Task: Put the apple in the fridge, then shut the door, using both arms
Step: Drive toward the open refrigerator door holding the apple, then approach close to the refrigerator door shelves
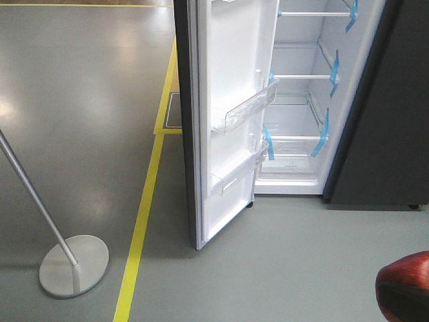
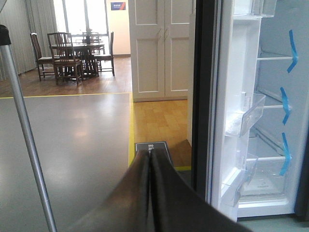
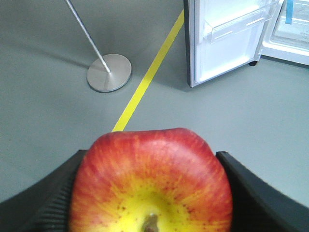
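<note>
The red and yellow apple (image 3: 150, 183) fills the bottom of the right wrist view, clamped between the two black fingers of my right gripper (image 3: 150, 191). A sliver of the apple (image 1: 404, 287) shows at the front view's bottom right corner. The fridge (image 1: 301, 100) stands ahead with its door (image 1: 228, 121) swung wide open, showing white shelves with blue tape. My left gripper (image 2: 150, 157) is shut with nothing in it, its fingers pressed together, left of the door's dark edge (image 2: 205, 96). The fridge door's lower corner (image 3: 222, 43) appears far ahead of the apple.
A silver pole on a round base (image 1: 74, 265) stands on the grey floor at left. A yellow floor line (image 1: 144, 221) runs toward the fridge. A dark panel (image 1: 389, 121) flanks the fridge on the right. Table and chairs (image 2: 72, 55) stand far off.
</note>
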